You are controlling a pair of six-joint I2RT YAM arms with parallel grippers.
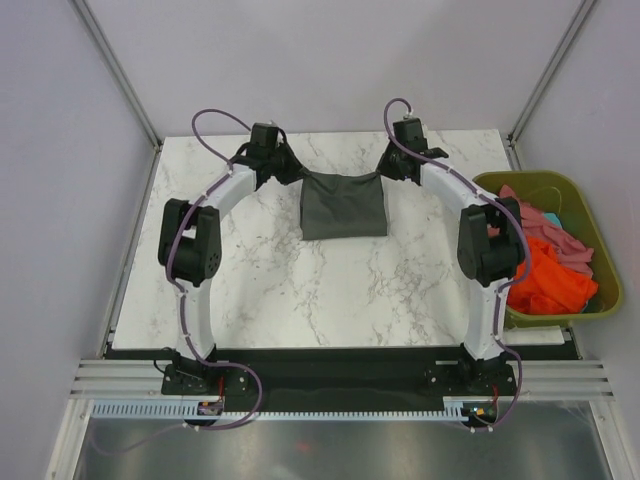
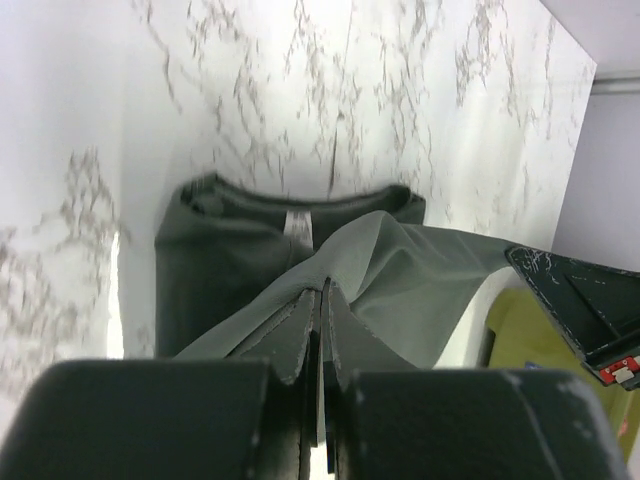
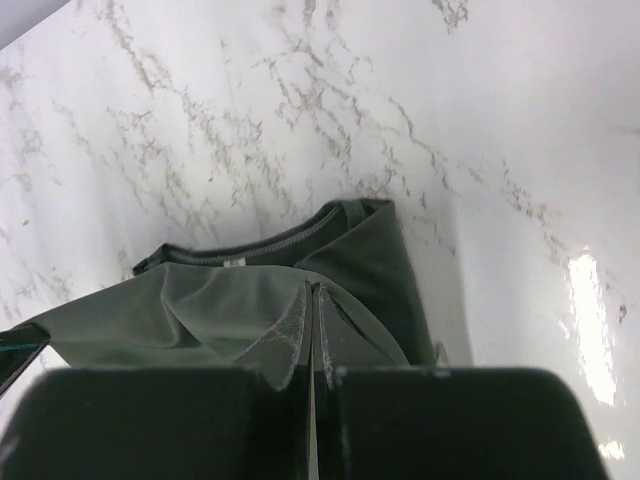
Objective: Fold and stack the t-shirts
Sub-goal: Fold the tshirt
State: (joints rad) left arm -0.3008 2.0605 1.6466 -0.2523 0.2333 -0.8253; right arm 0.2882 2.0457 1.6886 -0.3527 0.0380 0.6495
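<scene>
A dark charcoal grey t-shirt (image 1: pixel 343 206) lies partly folded on the marble table at the back middle. Its far edge is lifted and stretched between my two grippers. My left gripper (image 1: pixel 288 168) is shut on the shirt's left corner; in the left wrist view (image 2: pixel 322 288) cloth drapes from the tips over the collar (image 2: pixel 298 203). My right gripper (image 1: pixel 392 168) is shut on the right corner, which also shows in the right wrist view (image 3: pixel 315 290). Orange (image 1: pixel 553 278) and dusty pink (image 1: pixel 548 220) t-shirts lie in the bin.
An olive-green plastic bin (image 1: pixel 585 198) stands at the table's right edge beside my right arm. The marble table (image 1: pixel 330 290) stretches toward the arm bases. Grey walls close in at the back and sides.
</scene>
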